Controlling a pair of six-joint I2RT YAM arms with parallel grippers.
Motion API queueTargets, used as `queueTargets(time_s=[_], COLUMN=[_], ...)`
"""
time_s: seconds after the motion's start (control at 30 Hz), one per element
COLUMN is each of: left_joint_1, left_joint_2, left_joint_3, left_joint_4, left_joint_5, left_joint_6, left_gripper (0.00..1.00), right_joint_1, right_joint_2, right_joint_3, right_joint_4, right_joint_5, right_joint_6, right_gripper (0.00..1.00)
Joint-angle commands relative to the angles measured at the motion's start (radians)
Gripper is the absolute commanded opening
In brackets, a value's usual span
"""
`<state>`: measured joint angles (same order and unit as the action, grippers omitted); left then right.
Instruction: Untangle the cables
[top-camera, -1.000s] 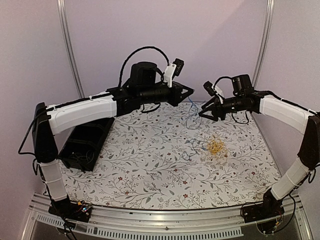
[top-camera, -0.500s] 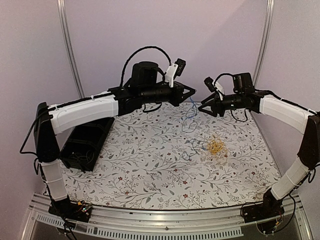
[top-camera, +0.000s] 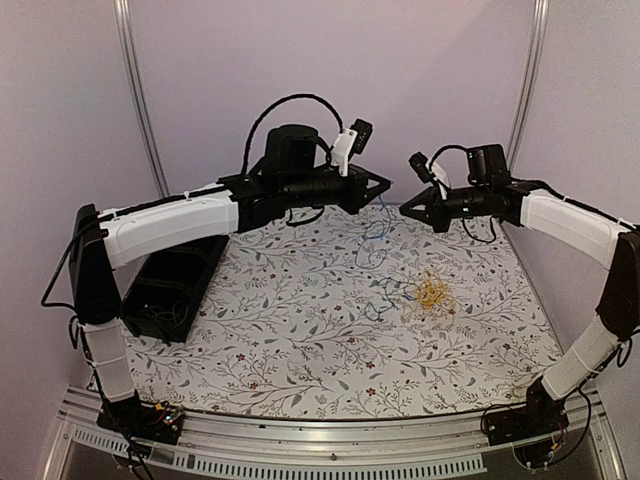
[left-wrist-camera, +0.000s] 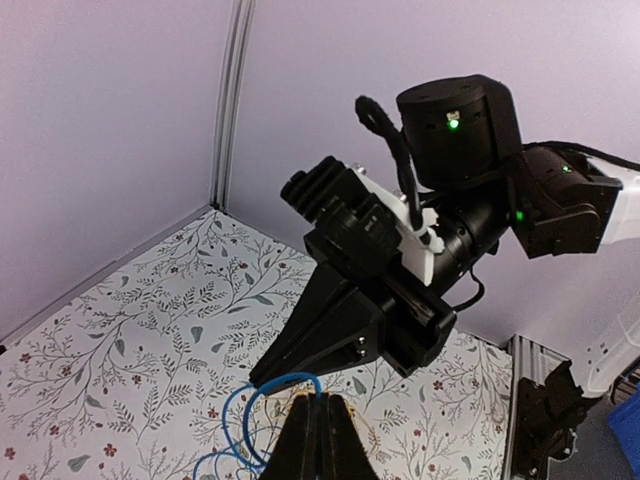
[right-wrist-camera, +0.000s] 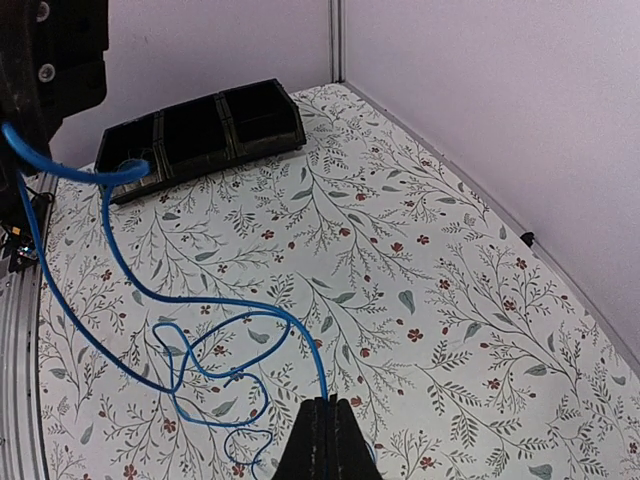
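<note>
Both grippers hang close together above the far middle of the table. A thin blue cable droops between them, and its loops trail down to the cloth. My left gripper is shut on one part of the blue cable. My right gripper is shut on another part of the blue cable. In the left wrist view the right gripper points down and left past my left jaws, with a clear gap between them. A yellow tangle of cables lies on the cloth below the right arm.
A black compartment tray lies at the table's left side under the left arm. The flowered tablecloth covers the table. Pale walls with metal posts close in the back and sides.
My right gripper has shut on the blue cable and risen a little toward the left gripper. The hanging blue loops shifted slightly. The left arm has barely moved.
</note>
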<state>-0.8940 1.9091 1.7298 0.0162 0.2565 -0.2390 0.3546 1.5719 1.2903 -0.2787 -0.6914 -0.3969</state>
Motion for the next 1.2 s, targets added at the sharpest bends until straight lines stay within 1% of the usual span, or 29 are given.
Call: queueTargets(time_s=[0.0, 0.03, 0.07, 0.13, 0.17, 0.3, 0.33, 0.37, 0.5, 0.57, 0.6, 0.63, 0.67, 0.73, 0.83, 0.9, 0.93, 1.1, 1.17], left_joint_1=[-0.009, -0.009, -0.008, -0.006, -0.006, -0.007, -0.007, -0.009, -0.012, -0.011, -0.012, -0.012, -0.010, -0.004, 0.010, 0.029, 0.038, 0.062, 0.065], left_joint_2=[0.016, 0.019, 0.021, 0.024, 0.026, 0.044, 0.053, 0.059, 0.085, 0.108, 0.124, 0.141, 0.162, 0.199, 0.241, 0.269, 0.284, 0.321, 0.321], left_joint_3=[0.018, 0.013, 0.005, -0.029, -0.050, -0.115, -0.124, -0.131, -0.166, -0.158, -0.146, -0.133, -0.112, -0.097, -0.132, -0.159, -0.165, -0.241, -0.284], left_joint_4=[-0.010, -0.013, -0.013, -0.007, 0.011, 0.092, 0.109, 0.129, 0.211, 0.229, 0.230, 0.232, 0.234, 0.247, 0.340, 0.395, 0.406, 0.440, 0.442], left_joint_5=[-0.058, -0.078, -0.087, -0.091, -0.089, -0.080, -0.080, -0.079, -0.080, -0.068, -0.061, -0.052, -0.046, -0.046, -0.069, -0.063, -0.055, -0.031, -0.019], left_joint_6=[-0.008, -0.015, -0.020, -0.024, -0.023, -0.014, -0.010, -0.002, 0.023, 0.031, 0.035, 0.041, 0.044, 0.040, 0.004, -0.037, -0.054, -0.099, -0.099], left_gripper=[0.16, 0.26, 0.34, 0.44, 0.47, 0.54, 0.60, 0.62, 0.64, 0.64, 0.63, 0.59, 0.54, 0.41, 0.27, 0.14, 0.09, 0.01, 0.00], right_joint_1=[0.003, 0.002, 0.002, 0.003, 0.003, 0.002, 0.002, 0.003, 0.005, 0.008, 0.011, 0.012, 0.013, 0.015, 0.013, 0.013, 0.009, -0.062, -0.093], right_joint_2=[-0.063, -0.070, -0.076, -0.087, -0.089, -0.086, -0.081, -0.077, -0.069, -0.065, -0.063, -0.063, -0.062, -0.060, -0.055, -0.049, -0.046, -0.006, 0.017], right_joint_3=[0.042, 0.057, 0.071, 0.105, 0.121, 0.189, 0.202, 0.215, 0.256, 0.274, 0.283, 0.291, 0.303, 0.329, 0.387, 0.443, 0.473, 0.645, 0.704], right_joint_4=[-0.026, -0.034, -0.044, -0.063, -0.073, -0.106, -0.110, -0.115, -0.116, -0.120, -0.121, -0.121, -0.122, -0.125, -0.134, -0.142, -0.141, -0.097, -0.073], right_joint_5=[-0.016, -0.019, -0.026, -0.039, -0.049, -0.081, -0.087, -0.092, -0.103, -0.104, -0.106, -0.108, -0.109, -0.111, -0.115, -0.116, -0.111, -0.137, -0.147], right_joint_6=[-0.017, -0.017, -0.017, -0.012, -0.008, 0.020, 0.033, 0.039, 0.060, 0.065, 0.067, 0.071, 0.077, 0.094, 0.125, 0.149, 0.163, 0.308, 0.369], right_gripper=[0.00, 0.00, 0.00, 0.00, 0.00, 0.00, 0.00, 0.00, 0.00, 0.00, 0.00, 0.00, 0.00, 0.00, 0.00, 0.00, 0.00, 0.00, 0.00])
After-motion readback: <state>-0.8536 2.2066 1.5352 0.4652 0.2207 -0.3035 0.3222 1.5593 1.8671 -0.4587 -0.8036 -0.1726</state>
